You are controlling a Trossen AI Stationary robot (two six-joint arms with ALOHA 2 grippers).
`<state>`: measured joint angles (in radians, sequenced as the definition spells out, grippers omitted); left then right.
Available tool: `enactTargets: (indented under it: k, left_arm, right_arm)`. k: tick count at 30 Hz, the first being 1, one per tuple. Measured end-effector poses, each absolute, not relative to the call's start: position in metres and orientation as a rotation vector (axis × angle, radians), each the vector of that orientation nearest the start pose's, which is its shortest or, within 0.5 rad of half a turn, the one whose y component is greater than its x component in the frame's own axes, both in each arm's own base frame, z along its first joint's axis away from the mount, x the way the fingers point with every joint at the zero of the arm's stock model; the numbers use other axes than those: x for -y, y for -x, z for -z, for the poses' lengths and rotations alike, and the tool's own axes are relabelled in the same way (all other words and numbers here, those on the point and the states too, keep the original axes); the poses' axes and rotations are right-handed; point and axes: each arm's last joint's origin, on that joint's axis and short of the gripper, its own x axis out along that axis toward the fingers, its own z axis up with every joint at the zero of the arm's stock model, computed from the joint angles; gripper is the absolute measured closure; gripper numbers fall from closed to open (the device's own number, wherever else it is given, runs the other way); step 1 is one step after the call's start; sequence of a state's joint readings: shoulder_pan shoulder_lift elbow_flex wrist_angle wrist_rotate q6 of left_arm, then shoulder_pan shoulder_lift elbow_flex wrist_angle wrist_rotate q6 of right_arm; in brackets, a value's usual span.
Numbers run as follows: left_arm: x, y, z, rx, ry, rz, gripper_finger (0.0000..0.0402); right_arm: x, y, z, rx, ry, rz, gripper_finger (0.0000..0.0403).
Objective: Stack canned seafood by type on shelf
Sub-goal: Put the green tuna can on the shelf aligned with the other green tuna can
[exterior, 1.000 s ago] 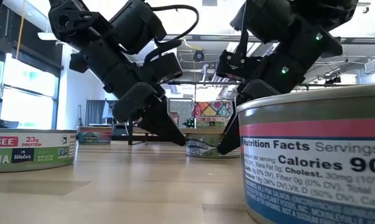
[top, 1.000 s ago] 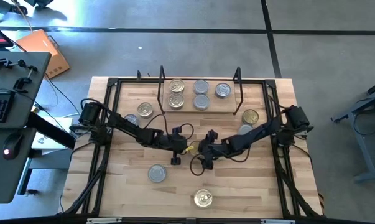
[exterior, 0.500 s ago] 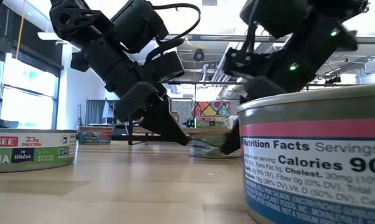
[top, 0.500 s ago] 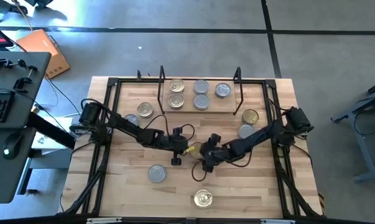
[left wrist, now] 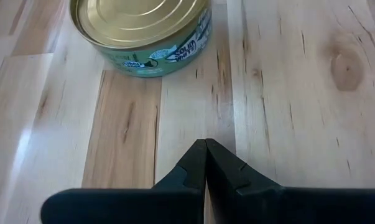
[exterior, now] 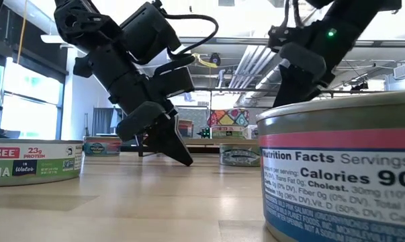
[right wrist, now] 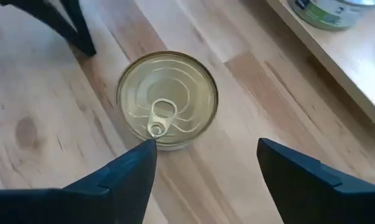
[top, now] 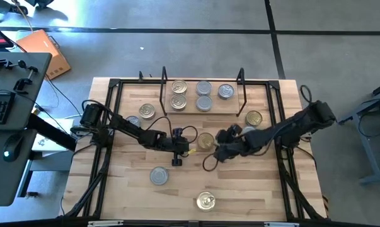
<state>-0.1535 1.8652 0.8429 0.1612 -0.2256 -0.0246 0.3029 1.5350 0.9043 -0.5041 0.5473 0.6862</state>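
A gold-lidded can (top: 205, 140) (right wrist: 167, 99) with a pull tab stands on the table's middle. My right gripper (right wrist: 206, 158) (top: 218, 150) hangs open above it on its right side, one finger at each side, clear of it. My left gripper (left wrist: 206, 155) (top: 188, 150) is shut, its tips low over the wood just left of that can (left wrist: 143, 31). The shelf (top: 230, 108) at the far edge carries two gold-lidded cans (top: 179, 94) and three silver-lidded ones (top: 204, 94), all standing on the board.
Loose cans stand on the table: gold (top: 147, 111) and silver (top: 133, 122) at the far left, gold (top: 254, 118) at the far right, silver (top: 159, 176) at the near left, gold (top: 206, 201) at the near edge. A black frame (top: 114, 85) rims the table.
My right gripper has risen and drawn back toward the table's right edge, rolling as it went. The gold-lidded can in the middle, earlier hidden under the two grippers in the high view, now stands uncovered. My left gripper has stayed in place, shut.
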Motion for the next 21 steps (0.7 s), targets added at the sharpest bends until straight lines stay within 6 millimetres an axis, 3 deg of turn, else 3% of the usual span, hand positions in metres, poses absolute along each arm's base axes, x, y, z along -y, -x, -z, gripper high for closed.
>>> enactTargets:
  k: [8, 12, 17, 21]
  left_arm:
    - [0.046, -0.338, -0.108, -0.803, -0.132, -0.079, 0.0401]
    - [0.045, -0.339, -0.109, -0.785, -0.125, -0.074, 0.0401]
    - [0.041, -0.341, -0.11, -0.77, -0.117, -0.087, 0.0401]
    - [0.031, -0.343, -0.111, -0.752, -0.103, -0.114, 0.0401]
  right_arm:
    - [-0.052, -0.288, -0.182, -0.955, -0.1, 0.412, 0.0128]
    - [-0.041, -0.295, -0.167, -1.046, -0.107, 0.336, 0.0091]
    - [-0.039, -0.301, -0.138, -1.17, 0.023, 0.241, 0.0038]
    - [-0.04, -0.308, -0.127, -1.157, 0.042, 0.215, 0.002]
